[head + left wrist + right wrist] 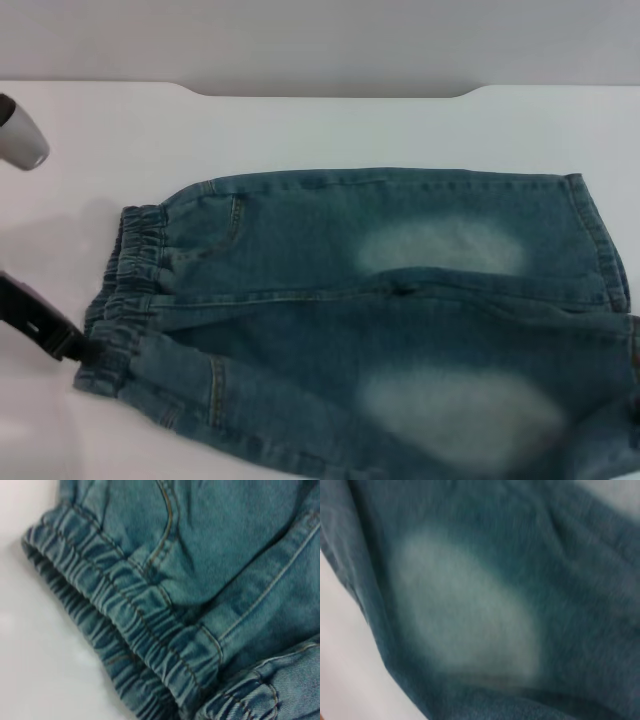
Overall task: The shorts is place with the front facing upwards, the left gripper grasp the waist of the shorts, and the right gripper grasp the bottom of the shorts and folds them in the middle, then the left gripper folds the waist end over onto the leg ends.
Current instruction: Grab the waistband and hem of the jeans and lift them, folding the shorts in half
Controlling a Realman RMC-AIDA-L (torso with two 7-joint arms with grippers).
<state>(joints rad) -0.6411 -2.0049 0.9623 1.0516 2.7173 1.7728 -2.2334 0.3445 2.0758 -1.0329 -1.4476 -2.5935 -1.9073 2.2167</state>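
Observation:
The blue denim shorts (380, 300) lie front up on the white table (330, 130), with the ruffled elastic waist (135, 260) at the left. The straight leg hems (600, 240) are at the right. My left gripper (78, 349), a black claw, comes in from the left edge and is shut on the near corner of the waist, which is drawn toward it. The near leg with its pale faded patch (450, 410) looks raised and bunched along the middle seam. The left wrist view shows the waistband (125, 610) close up. The right wrist view is filled by a faded patch (465, 610). My right gripper is out of view.
A white-grey rounded arm part (20, 135) hangs at the upper left above the table. The table's back edge (330, 92) runs behind the shorts, with a grey wall beyond. Bare white surface (45, 655) lies left of the waist.

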